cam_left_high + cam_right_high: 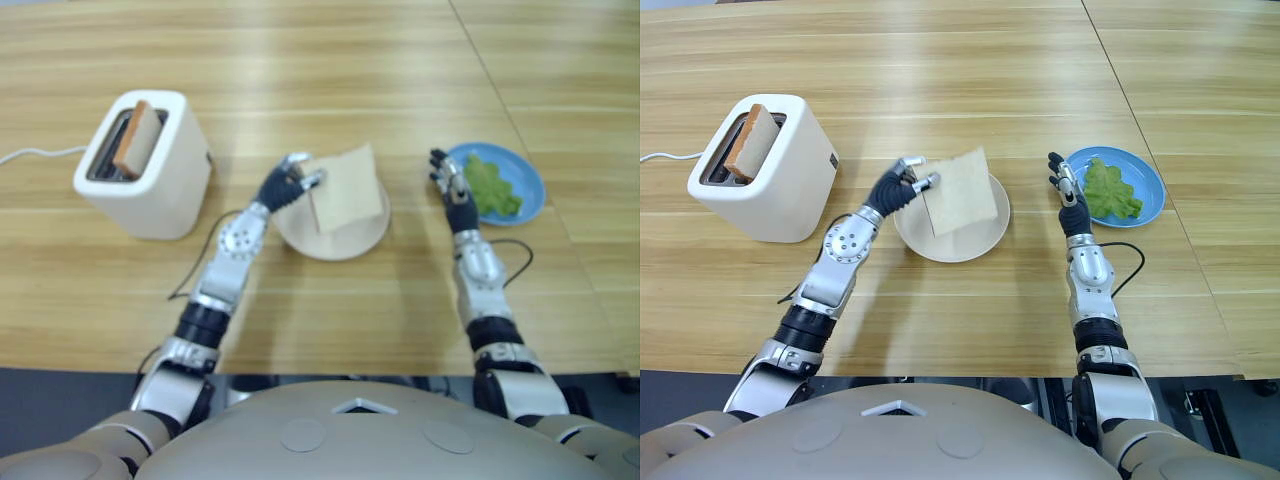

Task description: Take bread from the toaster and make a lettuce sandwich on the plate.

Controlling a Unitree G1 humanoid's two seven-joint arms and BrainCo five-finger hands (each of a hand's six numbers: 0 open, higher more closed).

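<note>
A robot's left hand (902, 185) is clenched on the near edge of a slice of bread (960, 192), pinching it between its fingertips. The slice reaches away from the hand to its right, tilted over a round tan plate (952, 250) just beyond the fingers. Whether its lower edge touches the plate is unclear.

The slice looks light, thin and fairly stiff, since it keeps flat though gripped at one edge only. It is likely crumbly, so a hard squeeze could tear or dent it. A gentle pinch at an edge or corner seems the best hold.

The right hand (1062, 182) is released and grasps nothing, its fingers pointing away from the robot. Just to its right sits a blue plate (1148, 178) carrying a leaf of lettuce (1108, 190). The leaf looks very light, soft and floppy, probably easy to bruise. It would best be taken at its ruffled rim nearest the hand.

Well to the left of the left hand, a white toaster (775, 195) stands on the wooden surface (940, 60), with a second slice (748, 140) sticking up from its slot.
</note>
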